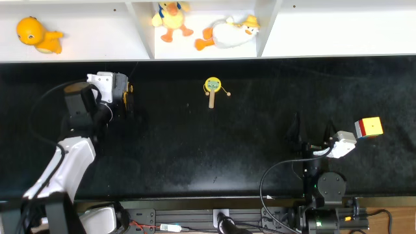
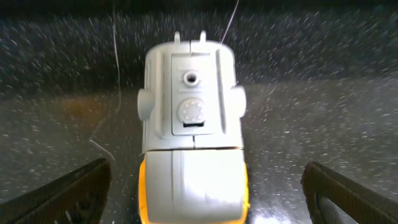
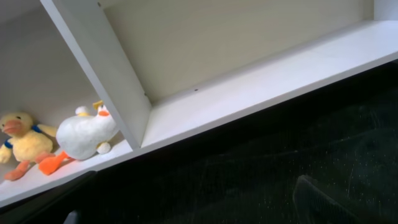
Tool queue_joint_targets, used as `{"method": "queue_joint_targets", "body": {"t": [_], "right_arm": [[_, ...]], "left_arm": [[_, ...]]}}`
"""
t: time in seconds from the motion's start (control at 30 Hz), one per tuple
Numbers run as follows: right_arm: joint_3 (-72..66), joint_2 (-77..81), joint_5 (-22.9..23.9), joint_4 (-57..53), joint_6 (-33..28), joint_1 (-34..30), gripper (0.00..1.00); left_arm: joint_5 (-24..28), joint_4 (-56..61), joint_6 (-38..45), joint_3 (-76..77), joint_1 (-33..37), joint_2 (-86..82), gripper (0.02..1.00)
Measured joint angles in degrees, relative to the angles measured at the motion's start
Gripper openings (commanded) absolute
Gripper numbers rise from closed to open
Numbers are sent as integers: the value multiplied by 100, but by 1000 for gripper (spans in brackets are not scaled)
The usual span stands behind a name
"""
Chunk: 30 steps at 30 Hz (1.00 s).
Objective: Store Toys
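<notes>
A white and yellow toy vehicle point(image 2: 191, 124) lies on the black table, between the fingers of my left gripper point(image 2: 205, 171). The gripper is open and its fingers point(image 2: 81, 190) stand clear of the toy's sides. From above, this toy point(image 1: 129, 88) is at the left, just below the shelf. A small yellow rattle drum point(image 1: 212, 87) lies mid-table. A coloured cube point(image 1: 369, 127) sits at the right. My right gripper point(image 1: 311, 133) is open and holds nothing, raised at the right, left of the cube. It faces the shelf point(image 3: 261, 87).
The white shelf point(image 1: 208, 52) runs along the table's back edge. Its left compartment holds an orange toy point(image 1: 36, 34). The middle one holds a yellow plush duck point(image 1: 172, 18) and a white plush duck point(image 1: 227, 32). The right compartment point(image 1: 338, 26) is bare.
</notes>
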Motion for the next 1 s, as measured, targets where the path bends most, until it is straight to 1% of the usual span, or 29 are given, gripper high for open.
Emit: {"method": "queue_joint_targets", "body": {"t": [0.07,0.13,0.37,0.47,0.6,0.7,0.8,1.0], "right_arm": [[0,0,0,-2,0,0,993],[0,0,2,-4,2,0,996],[0,0,0,0,2,0,993],[0,0,2,-2,-2,0,996],[0,0,-2,-2,0,0,996],[0,0,0,-2,2,0,993],[0,0,0,-2,0,0,996],[0,0,2,-2,2,0,996]], "left_arm": [[-17,52,0,68,0,188,998],[-17,85,-4,138,0,323,958],[-28,118,-127,212,0,420,687],[-44,118,-127,214,0,420,645],[-61,122,-131,214,2,420,555],[-61,122,-125,227,0,420,527],[-61,114,-127,236,0,420,467],[-72,-94,-125,254,0,258,426]]}}
